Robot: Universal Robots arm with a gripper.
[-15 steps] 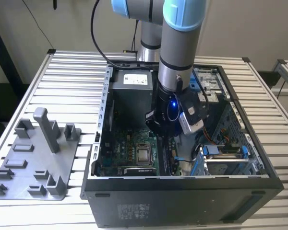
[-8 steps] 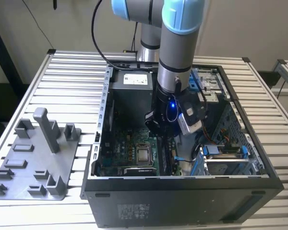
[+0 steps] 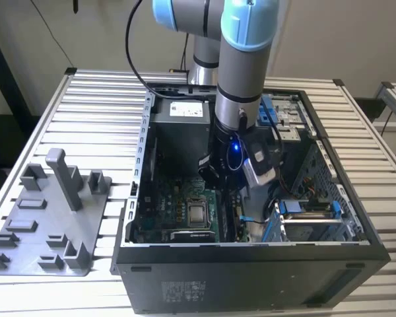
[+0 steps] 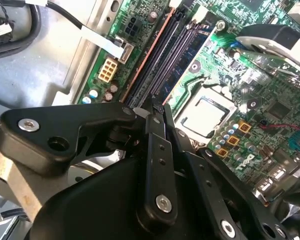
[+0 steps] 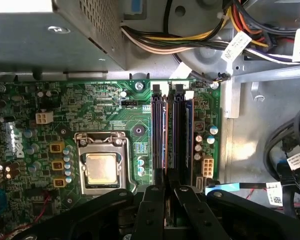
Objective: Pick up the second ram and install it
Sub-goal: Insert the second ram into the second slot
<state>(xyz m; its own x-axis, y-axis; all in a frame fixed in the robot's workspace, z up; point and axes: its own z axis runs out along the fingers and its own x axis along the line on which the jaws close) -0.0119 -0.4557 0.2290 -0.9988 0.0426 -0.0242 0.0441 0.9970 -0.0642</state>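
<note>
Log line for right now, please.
stage: install | tool: inside open PC case, over motherboard's memory slots | second ram: cannot confirm | holder tray: outside case, exterior view's left

Near ends of memory slots [image 5: 172, 135] hidden behind fingers [image 5: 151, 210]; whether ram seated cannot tell.

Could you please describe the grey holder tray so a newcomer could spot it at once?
Start at the open computer case on the slatted table. The grey holder tray lies flat beside it, toward the exterior view's left. Its upright pegs and blocks set it apart.
</note>
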